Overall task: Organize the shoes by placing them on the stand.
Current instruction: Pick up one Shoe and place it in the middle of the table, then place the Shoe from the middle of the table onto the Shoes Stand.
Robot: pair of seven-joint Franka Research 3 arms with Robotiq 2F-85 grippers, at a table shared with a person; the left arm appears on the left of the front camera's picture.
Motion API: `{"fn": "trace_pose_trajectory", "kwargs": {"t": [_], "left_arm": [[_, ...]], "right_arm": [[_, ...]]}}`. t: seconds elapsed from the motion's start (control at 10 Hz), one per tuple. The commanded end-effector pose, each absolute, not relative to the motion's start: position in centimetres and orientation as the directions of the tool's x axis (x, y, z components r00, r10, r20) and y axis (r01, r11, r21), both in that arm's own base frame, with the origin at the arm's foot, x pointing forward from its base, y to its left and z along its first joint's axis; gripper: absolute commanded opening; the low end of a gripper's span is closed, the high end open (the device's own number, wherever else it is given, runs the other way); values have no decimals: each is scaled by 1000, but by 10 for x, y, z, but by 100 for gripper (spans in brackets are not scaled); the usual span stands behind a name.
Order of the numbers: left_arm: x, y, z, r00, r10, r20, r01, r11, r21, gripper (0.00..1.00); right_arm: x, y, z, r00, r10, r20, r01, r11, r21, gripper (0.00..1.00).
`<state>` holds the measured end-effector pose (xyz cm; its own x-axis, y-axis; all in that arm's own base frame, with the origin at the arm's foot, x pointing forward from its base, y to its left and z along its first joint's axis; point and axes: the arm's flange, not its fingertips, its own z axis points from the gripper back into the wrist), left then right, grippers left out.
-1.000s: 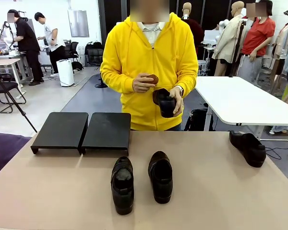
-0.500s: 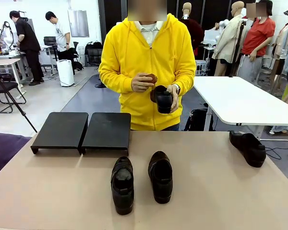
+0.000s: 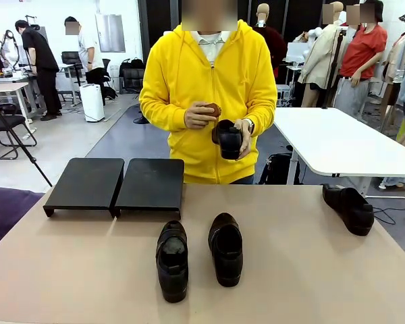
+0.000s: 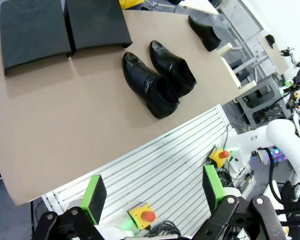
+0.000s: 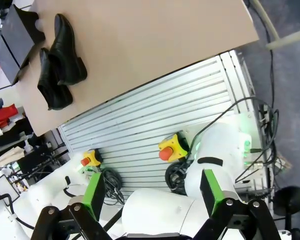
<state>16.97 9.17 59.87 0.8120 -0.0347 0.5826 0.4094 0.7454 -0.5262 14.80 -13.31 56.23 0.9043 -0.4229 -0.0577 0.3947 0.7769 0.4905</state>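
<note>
Two shoes sit side by side mid-bench. A third shoe lies at its far right edge. The person's hand holds the fourth shoe; the other hand grips perhaps a brown brush. The stand sits just beyond the pair, leftward. The left jaws and right jaws gape wide, holding nothing.

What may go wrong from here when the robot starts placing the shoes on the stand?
The two middle shoes lie close together, so a grip on one might push the other. The lone shoe near the table's right edge could be knocked off. The person's hand holds the fourth shoe; reaching for it risks contact.
</note>
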Motion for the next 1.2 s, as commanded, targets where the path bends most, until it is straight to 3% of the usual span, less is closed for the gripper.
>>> {"fn": "trace_pose_trajectory", "kwargs": {"t": [0.0,1.1], "left_arm": [[170,92,598,804,-42,593,428,733,-529,100],[170,92,598,804,-42,593,428,733,-529,100]], "right_arm": [[148,-135,566,914,-401,-53,371,778,507,100],[148,-135,566,914,-401,-53,371,778,507,100]]}}
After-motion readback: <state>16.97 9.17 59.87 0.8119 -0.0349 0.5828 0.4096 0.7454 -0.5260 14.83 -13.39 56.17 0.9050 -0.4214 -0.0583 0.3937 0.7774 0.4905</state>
